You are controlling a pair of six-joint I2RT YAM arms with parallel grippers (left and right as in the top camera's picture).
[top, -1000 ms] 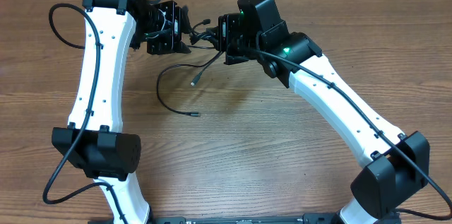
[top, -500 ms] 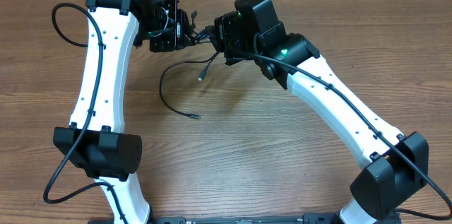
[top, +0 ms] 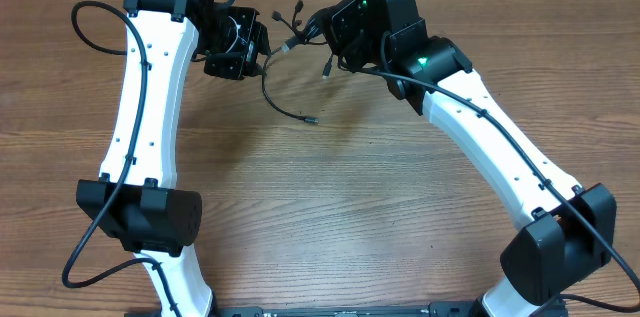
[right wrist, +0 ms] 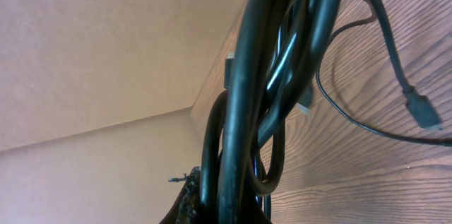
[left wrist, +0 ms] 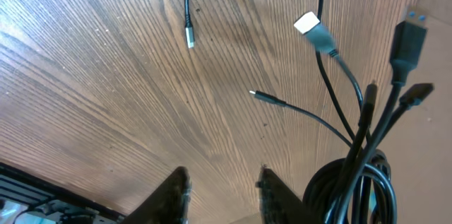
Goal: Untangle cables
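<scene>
The table point(top: 330, 207) is brown wood laminate with a fine, streaky grain. Both arms are smooth white shells with matte black joints. A small green lamp point(top: 428, 60) glows on the right arm, in the upper right of the overhead frame.

The cables point(top: 290, 29) hang near the top centre of the overhead view, strung between the two claws. One thin strand curves down from them and ends in a small plug point(top: 312, 119) hanging above the wood.

The right claw point(top: 335, 32) is clenched on the cables. In its wrist view the glossy round black cords point(right wrist: 247, 111) rise out of the dark fingertips point(right wrist: 191, 206) at the bottom centre of the frame, looped over one another, against a plain beige wall point(right wrist: 92, 54).

The left claw point(top: 240, 52) is released. Its wrist view shows two black fingers point(left wrist: 176, 192) at the bottom edge with bare wood between them. The coiled bundle point(left wrist: 353, 174) sits just to their right, at lower right.

Several plug ends fan out of that bundle:
- A flat plug with a pale, silvery tip point(left wrist: 308, 23).
- A rectangular black plug with a blue insert point(left wrist: 412, 33) in the upper right corner.
- A thin metal-tipped plug point(left wrist: 260, 97) at mid-frame.
- A slim plug point(left wrist: 189, 37) hanging at upper centre.
</scene>
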